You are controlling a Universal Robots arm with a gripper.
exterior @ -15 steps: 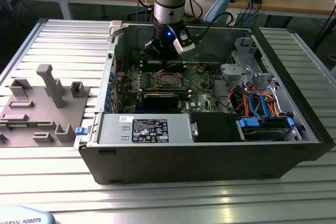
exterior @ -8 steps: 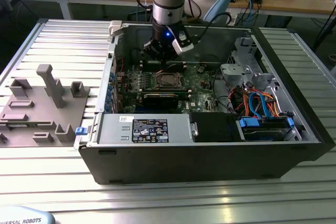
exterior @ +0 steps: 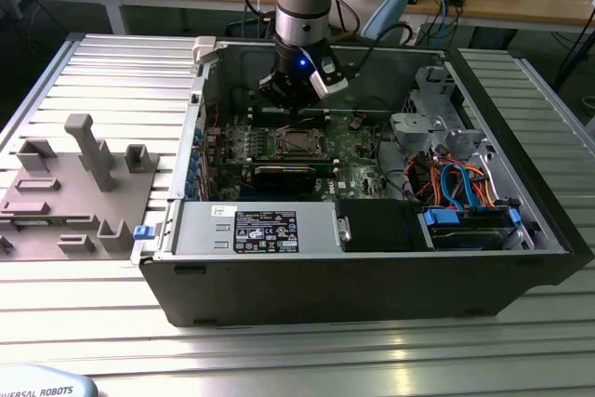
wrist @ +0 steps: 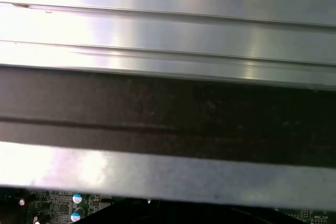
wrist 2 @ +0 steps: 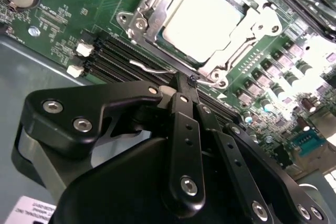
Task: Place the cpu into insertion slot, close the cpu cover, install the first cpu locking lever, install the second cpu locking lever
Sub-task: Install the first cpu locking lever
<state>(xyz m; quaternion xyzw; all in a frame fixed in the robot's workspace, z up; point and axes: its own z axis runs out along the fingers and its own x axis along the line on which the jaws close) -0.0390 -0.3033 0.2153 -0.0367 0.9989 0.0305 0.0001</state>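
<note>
My gripper (wrist 2: 184,83) is pinched narrow beside the thin wire locking lever (wrist 2: 152,68). The cpu (wrist 2: 202,19) sits upper centre under the cpu cover (wrist 2: 152,3). The lever looks springy and slippery; I'd hook its bent end.

I count one open computer case (exterior: 372,267) on the desk (exterior: 84,323), with one green board (exterior: 358,141) inside. One chip (wrist 2: 202,17) sits in one socket (wrist 2: 157,3), under one metal cover frame (wrist 2: 257,24). One grey fixture block (exterior: 65,192) lies beside the case. I have one hand (wrist 2: 185,85).
</note>
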